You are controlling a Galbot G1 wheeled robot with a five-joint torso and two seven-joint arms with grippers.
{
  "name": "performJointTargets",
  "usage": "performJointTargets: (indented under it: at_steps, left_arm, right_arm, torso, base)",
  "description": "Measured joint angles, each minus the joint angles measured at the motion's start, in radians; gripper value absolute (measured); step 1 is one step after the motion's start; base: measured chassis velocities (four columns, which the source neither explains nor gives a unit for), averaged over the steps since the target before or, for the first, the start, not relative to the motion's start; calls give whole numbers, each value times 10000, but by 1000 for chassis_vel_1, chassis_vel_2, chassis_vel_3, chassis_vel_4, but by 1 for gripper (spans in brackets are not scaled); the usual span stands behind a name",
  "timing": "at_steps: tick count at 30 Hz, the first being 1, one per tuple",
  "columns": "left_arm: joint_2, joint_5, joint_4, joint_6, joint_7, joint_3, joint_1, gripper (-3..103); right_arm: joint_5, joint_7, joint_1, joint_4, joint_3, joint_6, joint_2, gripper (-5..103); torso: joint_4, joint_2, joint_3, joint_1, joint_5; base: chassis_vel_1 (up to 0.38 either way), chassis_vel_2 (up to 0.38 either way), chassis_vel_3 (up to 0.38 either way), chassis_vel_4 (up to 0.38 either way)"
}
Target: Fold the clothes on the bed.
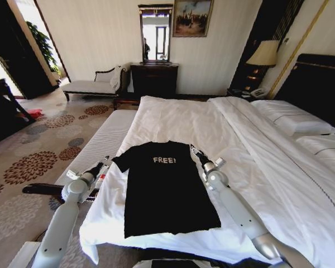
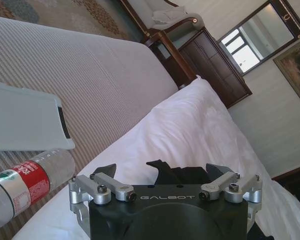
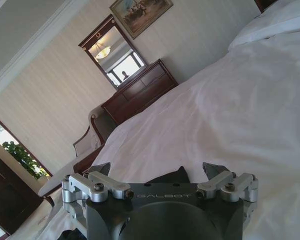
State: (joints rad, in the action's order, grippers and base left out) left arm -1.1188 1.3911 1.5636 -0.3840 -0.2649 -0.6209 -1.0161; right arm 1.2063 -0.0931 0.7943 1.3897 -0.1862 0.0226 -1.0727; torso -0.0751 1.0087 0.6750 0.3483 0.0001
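Clearly the black T-shirt (image 1: 166, 187) lies flat, lower centre of the frame, on the bed (image 1: 251, 139). Left hand (image 1: 106, 162) and right hand (image 1: 194, 149) sit at its sleeves, fingers apart. Being soft, light cotton, it should be pinched at sleeve edges.

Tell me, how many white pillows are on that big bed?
2 that I can see: one plump white pillow by the dark wooden headboard, and another white pillow nearer the camera's side, cut off by the picture's edge. More may lie beyond that edge.
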Motion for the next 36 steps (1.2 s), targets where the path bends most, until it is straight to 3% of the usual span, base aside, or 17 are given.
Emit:
performJointTargets:
  at_steps: [26,30,35,36]
  left_arm:
    - [-449,-538,-2225,288,775,950,1595,102]
    - [-588,-622,-2472,320,827,1082,1818,98]
    - [-674,-685,-2636,361,857,1181,2006,79]
    - [-674,-685,-2636,361,857,1181,2006,79]
  right_arm:
    - [-65,-213,38,11,-246,23,-38,100]
    - [-74,-213,42,3,-283,30,-46,100]
    - [-76,-209,57,-65,-311,34,-35,100]
    - [-76,-209,57,-65,-311,34,-35,100]
  torso:
    - [0,-1,1,1,-1]
    - [-2,0,1,1,-1]
    - [-1,-1,0,1,-1]
    - [-1,-1,0,1,-1]
  base:
    - [0,0,0,0]
    - [0,0,0,0]
    - [0,0,0,0]
    - [0,0,0,0]
